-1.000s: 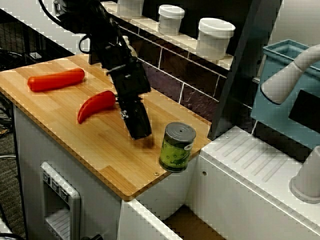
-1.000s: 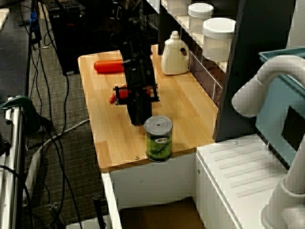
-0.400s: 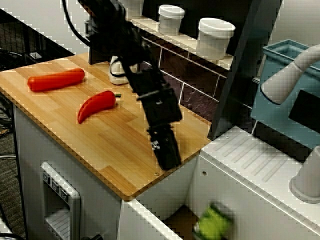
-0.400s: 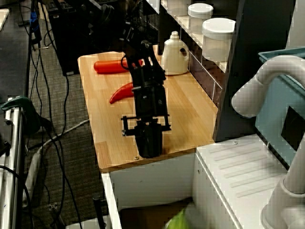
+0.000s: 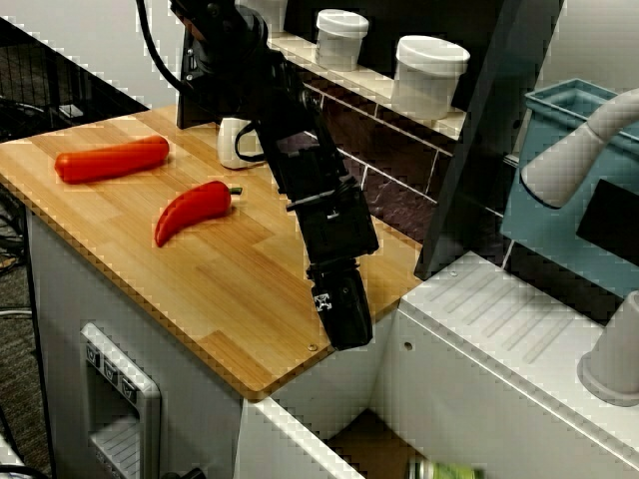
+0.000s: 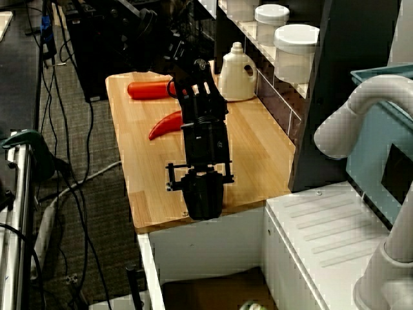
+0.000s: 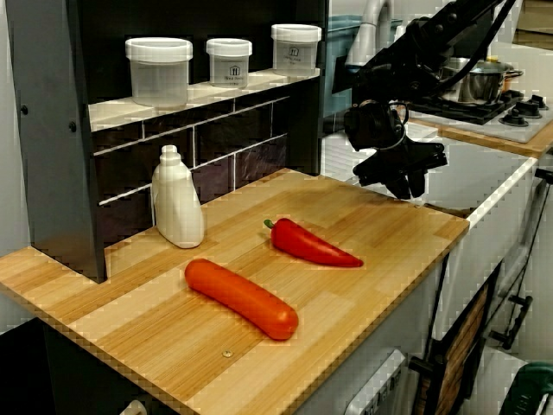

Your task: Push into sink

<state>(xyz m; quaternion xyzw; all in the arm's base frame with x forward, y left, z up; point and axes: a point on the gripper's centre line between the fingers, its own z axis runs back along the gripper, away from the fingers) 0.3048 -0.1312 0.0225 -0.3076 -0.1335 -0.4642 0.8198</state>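
Green can lies down in the sink, barely visible; rigid, smooth, probably rolls easily, best nudged on its side. Gripper hangs over the bench edge, jaws apparently closed, empty.

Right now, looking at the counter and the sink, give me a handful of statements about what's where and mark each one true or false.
1. The green can stands on the wooden counter. False: it lies down in the sink, at the bottom edge of the picture.
2. The gripper is over the counter's edge next to the sink. True.
3. The red pepper is inside the sink. False: it lies on the counter.
4. Three white-lidded jars sit on the shelf above the counter. True.
5. The white bottle lies on its side. False: it stands upright by the back wall.
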